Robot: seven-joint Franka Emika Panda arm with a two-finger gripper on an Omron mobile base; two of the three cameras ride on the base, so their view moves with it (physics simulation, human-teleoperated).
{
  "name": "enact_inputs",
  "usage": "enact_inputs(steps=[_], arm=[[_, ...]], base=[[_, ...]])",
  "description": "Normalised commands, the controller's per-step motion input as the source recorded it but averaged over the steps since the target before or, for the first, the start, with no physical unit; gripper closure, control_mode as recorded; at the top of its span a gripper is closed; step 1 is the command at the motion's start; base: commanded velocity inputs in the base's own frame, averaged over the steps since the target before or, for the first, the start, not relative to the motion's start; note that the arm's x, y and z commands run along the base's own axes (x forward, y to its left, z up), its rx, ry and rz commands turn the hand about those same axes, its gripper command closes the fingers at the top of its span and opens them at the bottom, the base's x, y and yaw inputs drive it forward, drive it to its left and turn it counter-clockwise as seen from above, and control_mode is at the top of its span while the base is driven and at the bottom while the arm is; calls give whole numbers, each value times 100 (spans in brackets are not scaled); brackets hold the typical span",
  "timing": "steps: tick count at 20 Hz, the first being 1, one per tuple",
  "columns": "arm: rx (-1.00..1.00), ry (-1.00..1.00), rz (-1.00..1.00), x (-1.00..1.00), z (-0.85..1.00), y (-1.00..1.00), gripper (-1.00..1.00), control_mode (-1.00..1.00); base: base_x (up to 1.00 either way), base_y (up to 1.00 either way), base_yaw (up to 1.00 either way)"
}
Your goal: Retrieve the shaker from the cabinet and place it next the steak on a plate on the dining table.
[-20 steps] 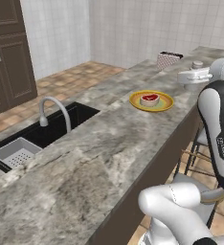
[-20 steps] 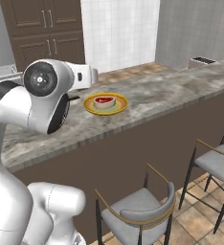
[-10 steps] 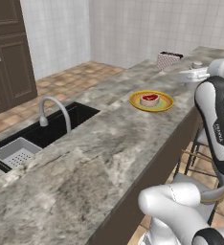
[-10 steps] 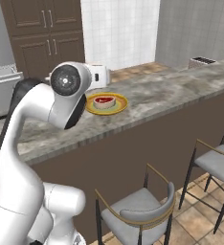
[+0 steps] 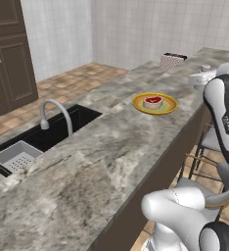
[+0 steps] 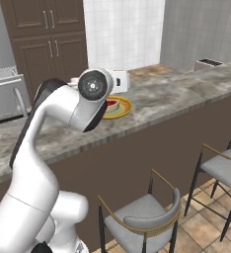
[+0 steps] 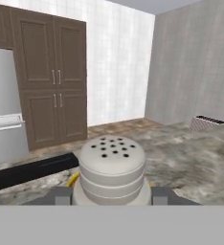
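Item: shaker (image 7: 112, 167), pale grey with a perforated cap, clamped upright between the fingertips of the gripper (image 7: 112, 195), presumably kept vertical so it can be stood down without tipping. Location: carried above the counter (image 5: 111, 147), near the plate (image 5: 155, 103) (yellow, orange rim) that lies toward the counter's far end beside its seating-side edge. The steak (image 5: 153, 101) sits at the plate's centre, leaving bare rim around it. Status: delivery stage, release not yet made.

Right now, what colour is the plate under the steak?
Yellow with an orange rim; the plate shows best in the left base view, holding the steak.
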Motion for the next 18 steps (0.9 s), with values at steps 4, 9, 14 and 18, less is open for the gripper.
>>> enact_inputs(steps=[4,9,14,18], arm=[[-3,1,0,16,-29,-27,100,-100],[-2,1,0,19,-23,-19,100,-100],[0,7,0,22,-23,-21,100,-100],[0,9,0,23,-21,-25,100,-100]], base=[[0,0,0],[0,0,0],[0,0,0],[0,0,0]])
